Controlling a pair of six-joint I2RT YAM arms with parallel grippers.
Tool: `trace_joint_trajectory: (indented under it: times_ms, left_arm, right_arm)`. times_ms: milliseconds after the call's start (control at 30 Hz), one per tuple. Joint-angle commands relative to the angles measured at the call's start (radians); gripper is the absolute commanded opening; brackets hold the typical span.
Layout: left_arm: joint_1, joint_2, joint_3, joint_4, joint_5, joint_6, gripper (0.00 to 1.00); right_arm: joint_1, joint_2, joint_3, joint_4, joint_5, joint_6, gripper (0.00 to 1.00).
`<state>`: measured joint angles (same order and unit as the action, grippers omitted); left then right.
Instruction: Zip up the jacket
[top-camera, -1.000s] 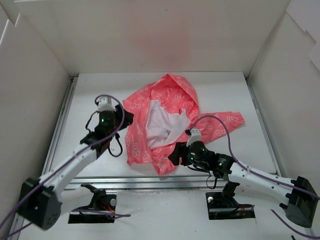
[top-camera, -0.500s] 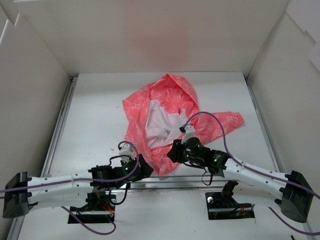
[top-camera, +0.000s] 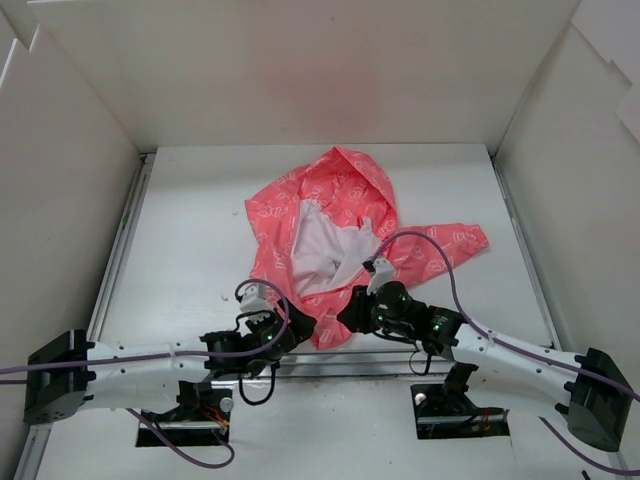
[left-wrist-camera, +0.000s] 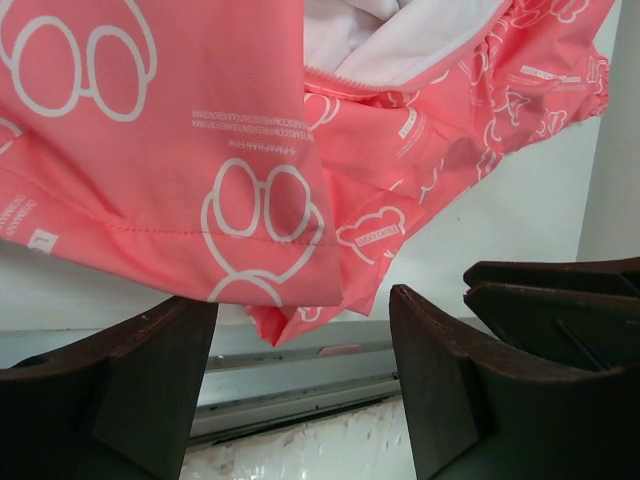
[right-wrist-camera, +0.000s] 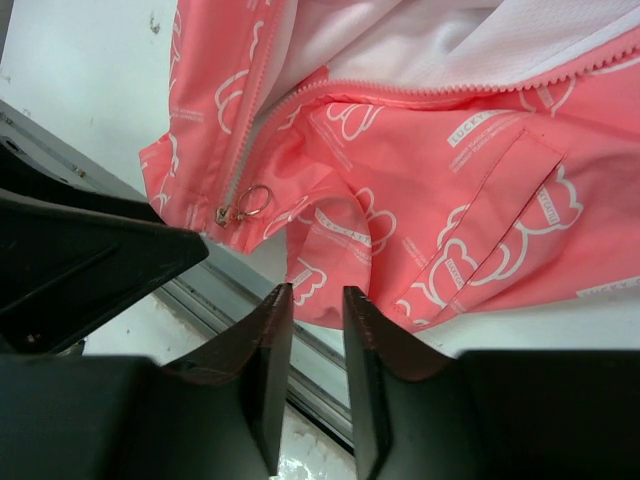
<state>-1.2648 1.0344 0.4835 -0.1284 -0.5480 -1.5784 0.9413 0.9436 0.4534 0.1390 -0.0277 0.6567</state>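
The thin, limp coral-pink hooded jacket (top-camera: 340, 200) is judged best taken by its metal ring-pull (right-wrist-camera: 250, 203); the left gripper (left-wrist-camera: 300, 305) is spread wide, while the right gripper (right-wrist-camera: 308, 295) is nearly closed.

Jacket (top-camera: 335, 200): small, hooded, thin coral-pink fabric with white outline motifs and tiny white text lines. It lies crumpled on the white table (top-camera: 190, 220), from the far edge down to the near edge, and is unzipped. Front panels are spread apart, white lining (top-camera: 320, 250) exposed in the centre. Hood (top-camera: 345, 168) is bunched at the far end. One sleeve (top-camera: 450, 245) sticks out flat to the right. Bottom hem (top-camera: 325, 335) is folded over at the table's near edge. Zipper teeth (right-wrist-camera: 420, 90) line one panel edge; the metal ring pull (right-wrist-camera: 245, 203) sits low on that panel, near the hem corner.
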Motion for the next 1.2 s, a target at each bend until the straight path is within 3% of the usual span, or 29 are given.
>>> trace_joint_trajectory:
  times_ms: [0, 100, 267, 567, 633, 800, 933, 1167]
  left_arm:
    - [-0.01, 0.05, 0.046, 0.082, -0.07, -0.032, 0.64]
    - [-0.01, 0.085, 0.066, 0.064, -0.081, -0.046, 0.58]
    - [-0.01, 0.102, 0.09, 0.03, -0.124, -0.061, 0.5]
    - [-0.01, 0.144, 0.125, 0.015, -0.182, -0.054, 0.49]
    - [-0.001, 0.15, 0.127, 0.015, -0.182, -0.054, 0.37]
    - [-0.001, 0.156, 0.145, -0.046, -0.202, -0.069, 0.27]
    - [-0.001, 0.158, 0.139, -0.099, -0.211, -0.111, 0.02]
    - [-0.001, 0.052, 0.07, -0.191, -0.227, -0.183, 0.0]
  right_arm:
    - [-0.007, -0.02, -0.002, 0.071, -0.021, 0.018, 0.26]
    - [-0.006, -0.016, -0.002, 0.074, -0.035, 0.017, 0.36]
    - [-0.006, -0.006, 0.002, 0.074, -0.043, 0.011, 0.43]
    - [-0.006, 0.027, 0.039, 0.053, -0.061, -0.012, 0.42]
    - [-0.007, 0.027, 0.038, 0.053, -0.058, -0.012, 0.43]
    - [-0.006, 0.049, 0.048, 0.042, -0.032, -0.019, 0.46]
    - [-0.006, 0.101, 0.093, 0.057, -0.032, -0.046, 0.54]
    - [-0.01, 0.222, 0.188, 0.117, -0.032, -0.137, 0.55]
